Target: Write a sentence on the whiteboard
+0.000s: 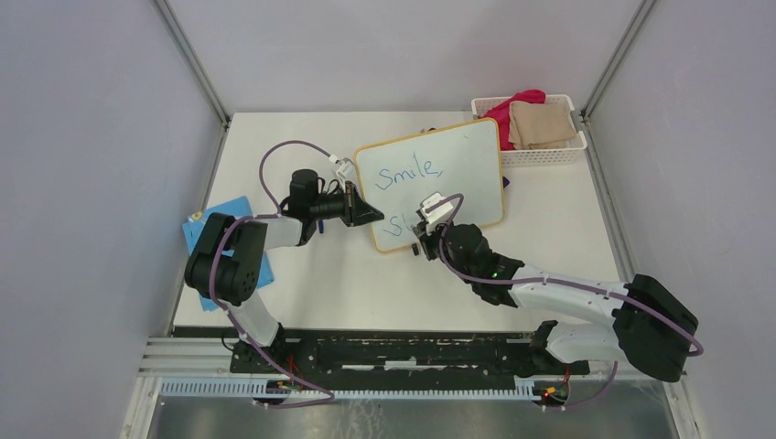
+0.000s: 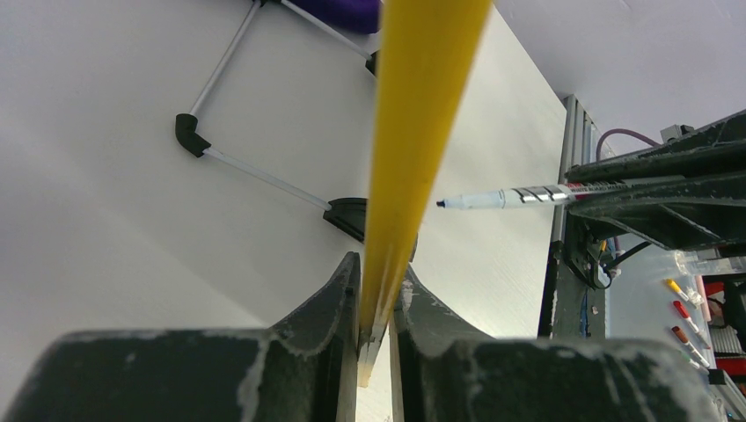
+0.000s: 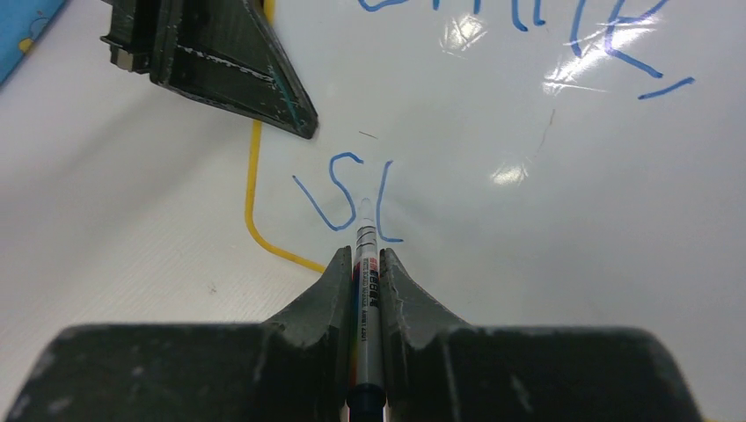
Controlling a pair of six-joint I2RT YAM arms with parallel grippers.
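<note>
I'm pinching the whiteboard's (image 1: pixel 468 187) edge with the left gripper (image 2: pixel 374 274) and gripping the marker (image 3: pixel 364 236), tip at the sentence (image 1: pixel 409 173), with the right gripper (image 3: pixel 365 260).

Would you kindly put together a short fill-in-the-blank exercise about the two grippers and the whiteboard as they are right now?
1. The left gripper is shut on the whiteboard's ____ frame.
2. The right gripper grips a ____ whose tip is at the board.
3. The top line of writing reads ____.
4. The writing's colour is ____.
Missing words: yellow; marker; Smile; blue.
</note>
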